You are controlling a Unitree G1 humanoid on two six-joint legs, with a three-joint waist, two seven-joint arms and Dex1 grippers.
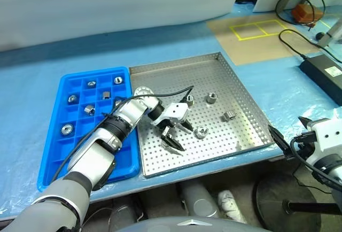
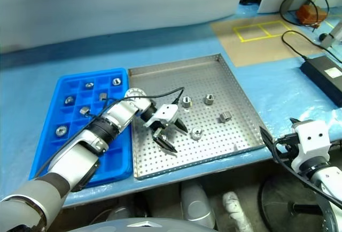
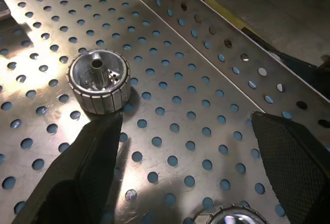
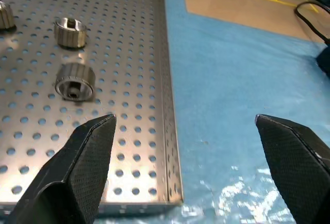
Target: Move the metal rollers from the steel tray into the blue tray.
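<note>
Rollers (image 1: 200,132) come first: one sits upright on its flat end, centre hole up, just ahead of the left hand (image 1: 176,134) and close beside one spread fingertip (image 3: 98,141), not yet between the two. That hand hangs low over the steel tray (image 1: 243,101), fingers wide and holding nothing. It is the nearer one; the right hand (image 4: 185,152), also spread wide and empty, sits off the tray's outer corner above the blue-covered counter (image 1: 278,90). I count five rollers in the steel tray: this one, three farther beyond the left hand, and one by the blue tray (image 1: 56,136). Seven already lie in its compartments.
</note>
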